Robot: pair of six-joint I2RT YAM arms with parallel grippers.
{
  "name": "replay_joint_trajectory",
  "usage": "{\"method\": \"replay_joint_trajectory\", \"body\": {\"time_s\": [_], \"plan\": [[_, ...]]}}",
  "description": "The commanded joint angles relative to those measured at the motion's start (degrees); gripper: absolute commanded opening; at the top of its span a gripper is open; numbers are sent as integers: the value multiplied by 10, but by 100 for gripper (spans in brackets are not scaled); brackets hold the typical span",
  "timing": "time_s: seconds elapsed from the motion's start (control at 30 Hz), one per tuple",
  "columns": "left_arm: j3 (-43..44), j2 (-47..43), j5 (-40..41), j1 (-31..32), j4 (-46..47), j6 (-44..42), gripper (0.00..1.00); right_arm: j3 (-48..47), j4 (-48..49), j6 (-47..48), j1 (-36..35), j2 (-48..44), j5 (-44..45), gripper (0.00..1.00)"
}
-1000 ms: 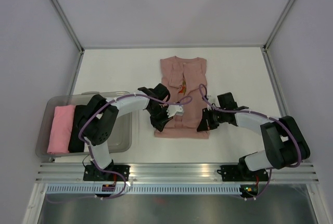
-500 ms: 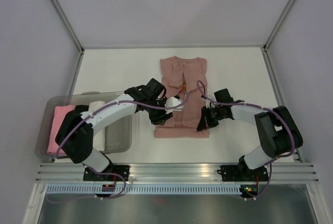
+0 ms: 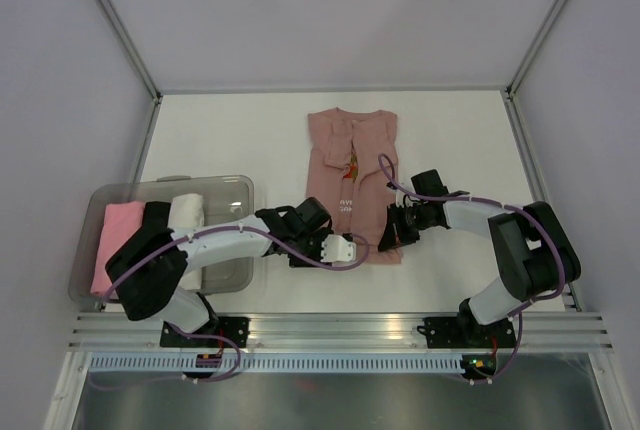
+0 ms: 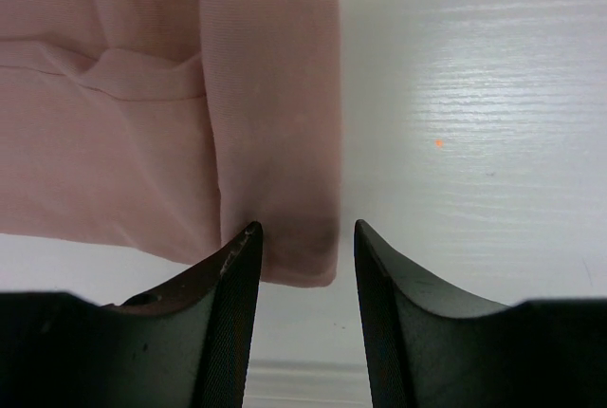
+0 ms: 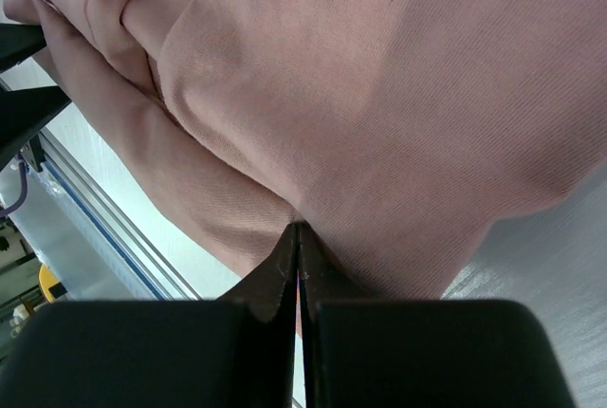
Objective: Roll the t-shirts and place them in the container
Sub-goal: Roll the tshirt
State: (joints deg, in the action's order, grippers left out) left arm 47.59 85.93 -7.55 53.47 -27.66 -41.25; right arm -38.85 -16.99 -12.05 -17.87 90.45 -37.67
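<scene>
**Top external: hem hidden under arms**

I see the t-shirt point(image 3: 352, 165) flat on the counter point(image 3: 230, 130), chest text too small to read. My left pincer point(image 4: 303, 232) gapes partway astride its near corner; my right pincer point(image 5: 297, 230) is clamped tight on the hem.
</scene>
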Motion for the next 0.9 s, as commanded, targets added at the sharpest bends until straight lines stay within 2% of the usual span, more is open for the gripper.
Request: {"method": "replay_joint_trajectory", "body": {"time_s": [0.0,0.23,0.3,0.33,0.43,0.57,0.63,0.67,0.7,0.8,0.87], "plan": [[-2,12,20,5,45,-19,50,4,-1,14,-1,-5,42,0],[-21,33,-9,6,23,-20,49,-5,-1,25,-2,-21,36,0],[-28,35,-11,6,20,-17,48,-14,-1,40,-2,-48,24,5],[-31,36,-10,5,21,-16,44,-17,-1,54,-2,-62,21,11],[-26,43,-7,5,21,2,30,-23,5,81,-2,-123,19,20],[-22,44,-5,5,22,12,9,-30,-14,173,-2,-198,7,29],[-21,35,-12,3,19,14,3,-29,-49,267,-5,-237,22,32],[-21,31,-18,4,15,13,2,-19,-63,298,-18,-264,46,34],[-20,27,-36,3,5,13,2,-11,-90,368,-28,-276,91,35],[-17,13,-80,2,-23,13,2,29,-144,478,-75,-323,136,41],[-16,8,-105,0,-30,16,2,62,-149,503,-118,-358,165,45]]}}
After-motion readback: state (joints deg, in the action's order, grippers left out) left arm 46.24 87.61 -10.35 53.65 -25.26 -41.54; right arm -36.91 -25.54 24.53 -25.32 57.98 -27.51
